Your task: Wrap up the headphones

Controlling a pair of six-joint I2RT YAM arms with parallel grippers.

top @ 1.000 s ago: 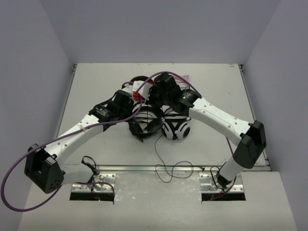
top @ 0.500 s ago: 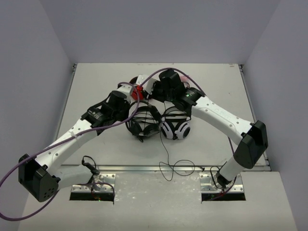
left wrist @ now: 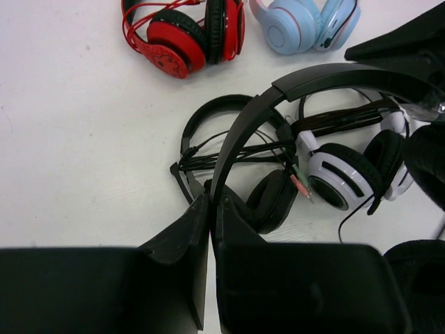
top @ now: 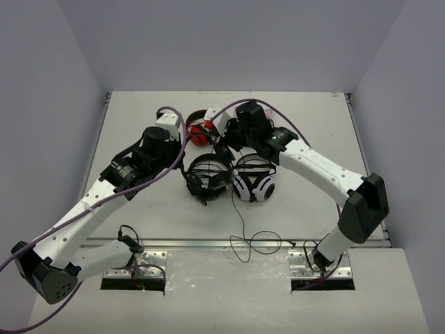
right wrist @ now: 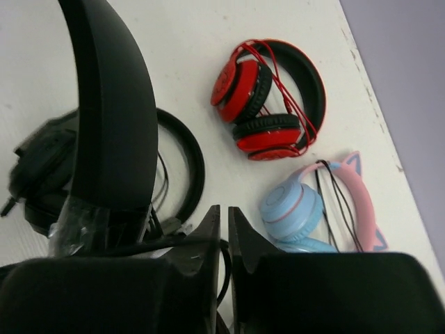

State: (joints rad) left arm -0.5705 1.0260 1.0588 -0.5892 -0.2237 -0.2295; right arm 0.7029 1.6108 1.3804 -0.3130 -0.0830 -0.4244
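Item: small all-black on-ear headphones w/ thin wire headband (left wrist: 270, 203), mid white tabletop (left wrist: 83, 139), touching white-and-black padded pair (left wrist: 348, 174). Long thin black cable (top: 233, 219) trails toward near edge. L claw (left wrist: 211, 209) pressed together, holding a black headband. R claw (right wrist: 224, 226) pressed together, contents unclear. Rec: pin headband, wind cable snug round cups.

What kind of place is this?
Probably a lab's robot test booth: white table, blank walls around it, left arm and right arm bolted at its edge, red headphones and blue headphones set out.
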